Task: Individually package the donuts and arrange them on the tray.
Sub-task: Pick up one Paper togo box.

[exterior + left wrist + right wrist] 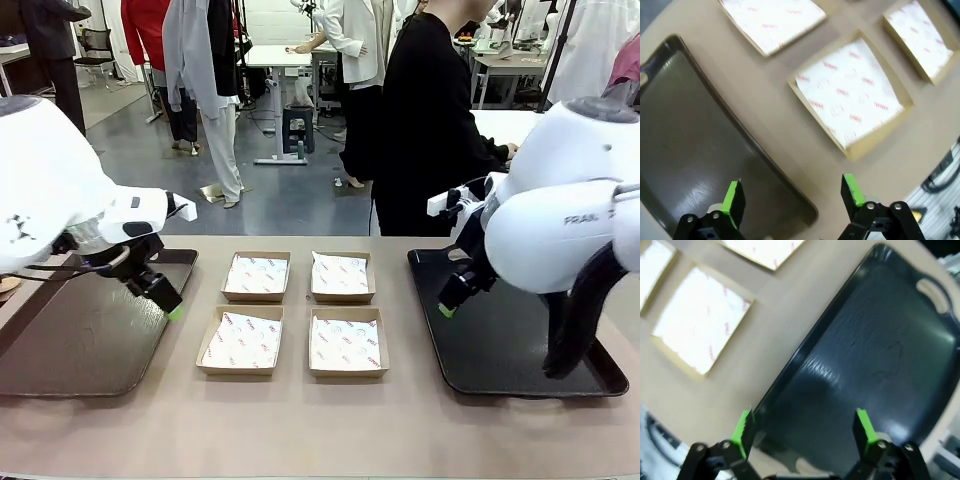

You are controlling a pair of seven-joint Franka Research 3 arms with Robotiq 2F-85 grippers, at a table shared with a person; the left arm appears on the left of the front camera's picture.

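Two paper-lined cardboard boxes (240,341) sit nearest, mid-bench (300,430), with two more (257,275) in a row just behind: four in total. Two dark trays: left tray (70,350) at the bench's left end, right tray (490,340) at its right end. Left gripper (792,192) hangs over the left tray's inner edge, jaws apart, empty. Right gripper (805,427) hangs over the right tray, jaws apart, empty.
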